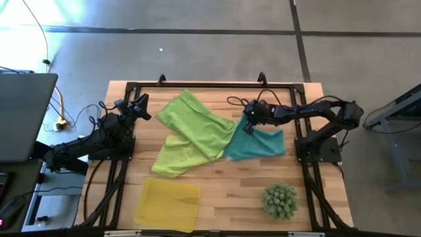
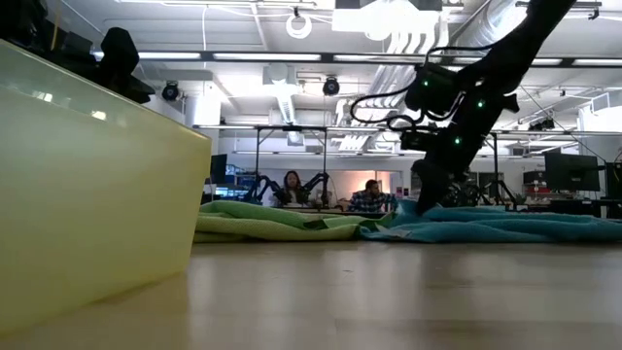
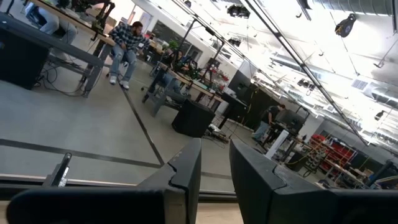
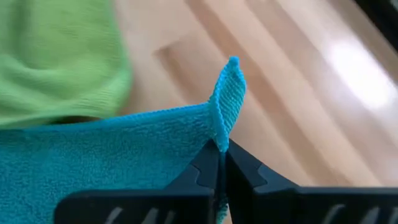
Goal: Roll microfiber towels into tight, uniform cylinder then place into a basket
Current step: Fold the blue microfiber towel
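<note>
A teal towel [image 1: 260, 145] lies spread on the wooden table, its left part tucked under a green towel [image 1: 194, 125] that lies slantwise across the middle. A paler green towel [image 1: 172, 157] lies under the green one's near end. My right gripper [image 1: 250, 127] is over the teal towel's far left corner, shut on it. The yellow basket [image 1: 168, 204] stands at the near edge, left of centre. My left gripper [image 1: 140, 104] rests at the table's far left, raised and pointing out over the floor, its fingers [image 3: 186, 174] a narrow gap apart with nothing between them. My right gripper pinches the teal towel's far left corner [image 4: 225, 106] between its two fingers, coming slanting down from the table's right. A small folded tip of cloth sticks out past the fingertips [image 4: 208, 163]. The rest of the towel [image 4: 93, 168] lies slack on the table.
A spiky green ball [image 1: 281, 201] sits near the table's near right corner. Bare wood lies between the basket and the towels. Black frame rails run along the table's edges. Beyond the table, people sit at desks [image 2: 292, 190].
</note>
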Robot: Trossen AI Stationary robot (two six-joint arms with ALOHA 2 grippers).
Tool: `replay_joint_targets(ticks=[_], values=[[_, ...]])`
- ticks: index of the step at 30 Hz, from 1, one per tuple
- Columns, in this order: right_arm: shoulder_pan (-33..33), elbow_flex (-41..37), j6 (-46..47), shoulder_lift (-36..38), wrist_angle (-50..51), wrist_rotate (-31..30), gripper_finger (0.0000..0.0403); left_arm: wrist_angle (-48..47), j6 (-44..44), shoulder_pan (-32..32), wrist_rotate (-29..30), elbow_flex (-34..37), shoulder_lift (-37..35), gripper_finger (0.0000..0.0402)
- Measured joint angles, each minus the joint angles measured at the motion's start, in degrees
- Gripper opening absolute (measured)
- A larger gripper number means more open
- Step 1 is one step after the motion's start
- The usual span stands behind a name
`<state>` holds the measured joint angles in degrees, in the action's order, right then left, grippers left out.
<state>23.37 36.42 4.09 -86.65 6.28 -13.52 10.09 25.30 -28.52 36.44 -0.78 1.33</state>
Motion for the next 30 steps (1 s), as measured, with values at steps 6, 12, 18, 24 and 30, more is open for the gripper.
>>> replay_joint_targets(ticks=[6,12,18,24,30], values=[[2.85,0.00,-0.87,0.01,0.81,0.04,0.0001,0.02,0.00,-0.01,-0.01,-0.02,-0.01,0.0074],[4.83,0.00,1.03,0.02,2.27,-1.99,0.0001,0.00,0.00,-0.02,-0.02,0.00,0.02,0.0074],[5.08,0.00,2.52,0.02,7.94,-3.02,0.0001,0.00,0.00,0.00,-0.01,-0.01,0.00,0.0074],[4.65,0.00,3.45,0.02,9.60,-3.04,0.0001,0.00,0.00,0.00,0.01,0.00,0.00,0.0074],[4.64,0.00,3.59,0.02,9.20,-3.02,0.0000,0.02,0.00,0.01,-0.01,0.00,-0.01,0.0074]])
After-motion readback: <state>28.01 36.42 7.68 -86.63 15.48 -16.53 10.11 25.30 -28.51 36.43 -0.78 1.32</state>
